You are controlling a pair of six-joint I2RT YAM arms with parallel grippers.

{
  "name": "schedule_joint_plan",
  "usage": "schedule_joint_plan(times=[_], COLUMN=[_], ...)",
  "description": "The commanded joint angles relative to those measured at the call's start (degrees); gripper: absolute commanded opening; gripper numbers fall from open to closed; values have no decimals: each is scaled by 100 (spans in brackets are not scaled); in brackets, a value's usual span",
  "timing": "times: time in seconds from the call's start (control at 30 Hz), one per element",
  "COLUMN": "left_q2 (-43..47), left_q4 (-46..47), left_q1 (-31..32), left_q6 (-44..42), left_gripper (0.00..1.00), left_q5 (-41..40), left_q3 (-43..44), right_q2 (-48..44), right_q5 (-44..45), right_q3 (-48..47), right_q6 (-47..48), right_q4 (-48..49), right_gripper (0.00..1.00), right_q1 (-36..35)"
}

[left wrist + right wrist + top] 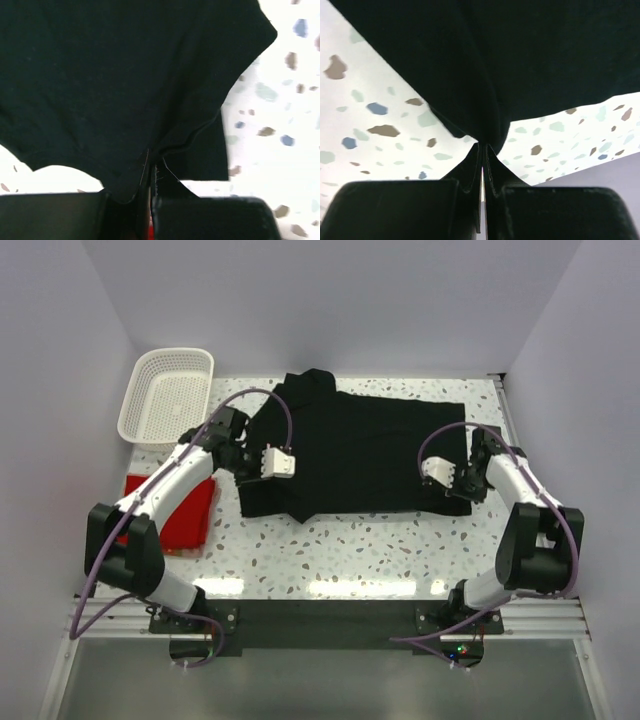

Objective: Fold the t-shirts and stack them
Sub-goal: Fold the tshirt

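Though L hand & R hand tight on black tee, red tee half-hidden under L arm.

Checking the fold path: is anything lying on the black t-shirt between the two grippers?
Nothing visible. The left gripper and right gripper each pinch an edge of the black t-shirt; the cloth between them is bare.
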State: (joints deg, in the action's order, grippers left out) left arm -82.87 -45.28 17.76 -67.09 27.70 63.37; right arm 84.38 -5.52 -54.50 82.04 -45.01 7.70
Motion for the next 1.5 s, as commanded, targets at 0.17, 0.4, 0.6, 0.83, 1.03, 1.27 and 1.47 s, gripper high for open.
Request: schedule_joint_plan(times=[0.17,0.4,0.6,0.83,1.03,1.27,1.47], left_q2=[-1502,-2373,-2752,-2989,-3182,-3314,-3385], left_q4=[54,-16,1,282,476,546,564], left_q1=[-282,-291,-299,-334,-369,-458,-458], left_q6=[-58,-217,-410,-428,-463,-507,-507], left_gripper=[0,0,0,0,0,0,0], left_q5=[-133,-230,-353,-433,-503,-503,-485], left_q3=[1703,2609,2970,3049,3172,3348,3392], right_q2=[1299,2249,2601,2751,2829,2979,3163], right_q5=[95,86,86,156,174,156,156], right_q3=[-1378,-2388,-2829,-2979,-3066,-3400,-3699], right_q6=[-329,-478,-531,-505,-557,-610,-707], right_q4=[-551,-921,-1009,-1001,-930,-992,-1132], right_gripper=[0,0,0,0,0,0,0], right_q1=[47,56,65,73,82,82,82])
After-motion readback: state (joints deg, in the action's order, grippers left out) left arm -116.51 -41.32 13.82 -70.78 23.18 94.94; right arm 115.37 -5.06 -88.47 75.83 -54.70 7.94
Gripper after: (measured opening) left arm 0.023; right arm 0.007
